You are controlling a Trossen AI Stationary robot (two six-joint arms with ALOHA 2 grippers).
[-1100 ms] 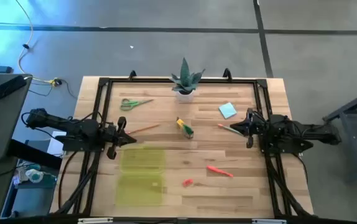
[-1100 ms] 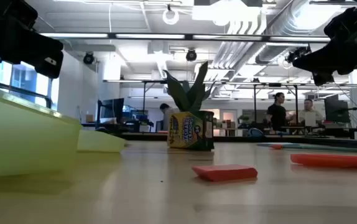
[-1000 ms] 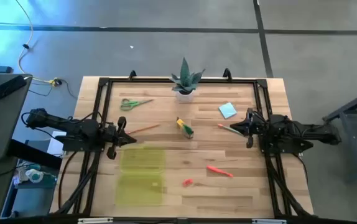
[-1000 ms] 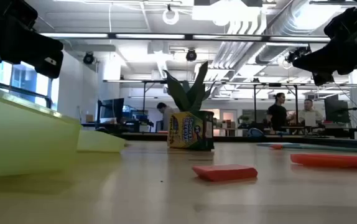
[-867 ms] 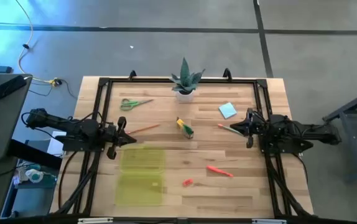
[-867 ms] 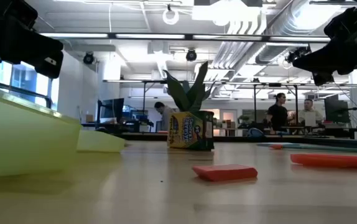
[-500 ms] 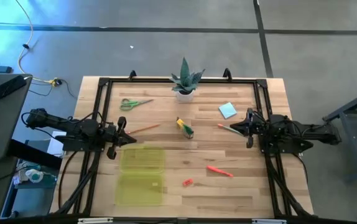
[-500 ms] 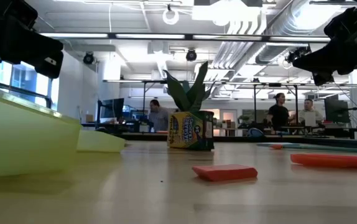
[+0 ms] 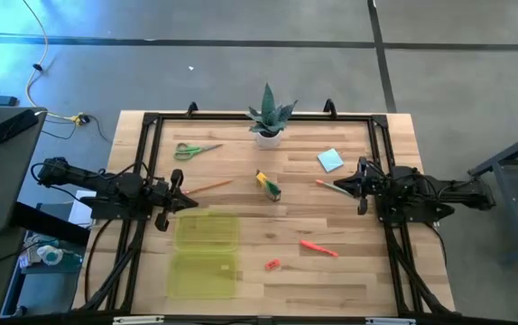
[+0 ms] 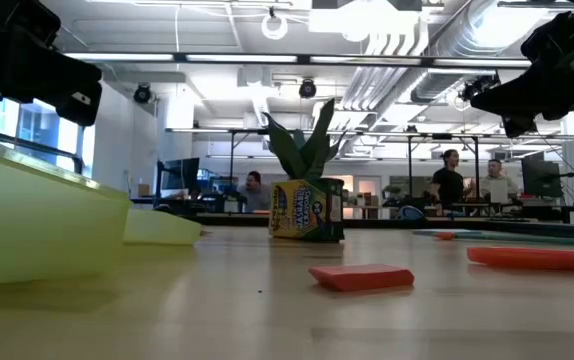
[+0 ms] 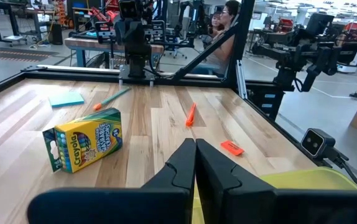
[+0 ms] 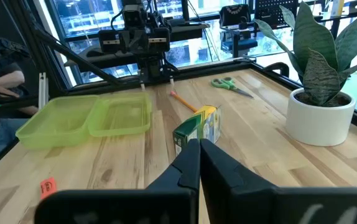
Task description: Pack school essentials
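Note:
In the high view the green-handled scissors (image 9: 196, 150) lie flat near the far left. One orange pencil (image 9: 209, 186) lies just ahead of my left gripper (image 9: 179, 193), and a teal one (image 9: 333, 188) lies just ahead of my right gripper (image 9: 359, 188). The yellow-green crayon box (image 9: 268, 183) lies mid-table and the light blue note pad (image 9: 330, 160) is far right. The red-orange marker (image 9: 319, 247) and the tiny red eraser (image 9: 272, 264) lie nearer. Both grippers hover shut at the table's sides, as the left wrist view (image 11: 195, 158) and the right wrist view (image 12: 199, 158) show.
An open translucent yellow-green case (image 9: 207, 255) lies at the near left of the table. The spiky plant in a white pot (image 9: 269, 117) stands at the far edge. A black frame (image 9: 151, 126) borders the table. People show in the room beyond.

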